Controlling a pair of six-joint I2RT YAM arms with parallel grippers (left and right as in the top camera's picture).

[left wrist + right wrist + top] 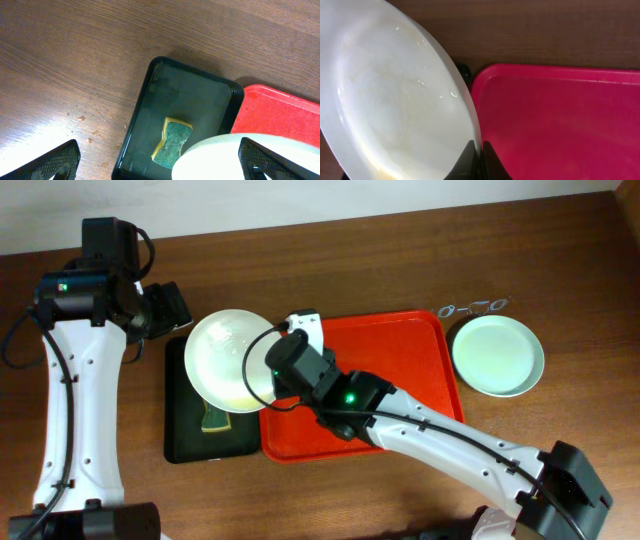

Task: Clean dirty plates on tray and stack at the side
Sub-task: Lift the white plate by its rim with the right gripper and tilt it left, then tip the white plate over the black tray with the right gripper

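My right gripper (479,150) is shut on the rim of the white plate (228,358), holding it over the black tray (182,420), left of the red tray (400,345). The plate (390,95) carries faint yellowish smears; it also shows in the left wrist view (235,157). The red tray (560,120) holds no plates. A pale green plate (497,355) lies on the table right of the red tray. The pale blue plate is out of view. My left gripper (160,160) is open and empty, above the black tray's left edge, in the overhead view (165,308).
A green and yellow sponge (171,142) lies in the black tray (190,95), also seen in the overhead view (214,420). Small metal pieces (470,307) lie behind the pale green plate. Water drops (87,122) dot the wooden table left of the black tray.
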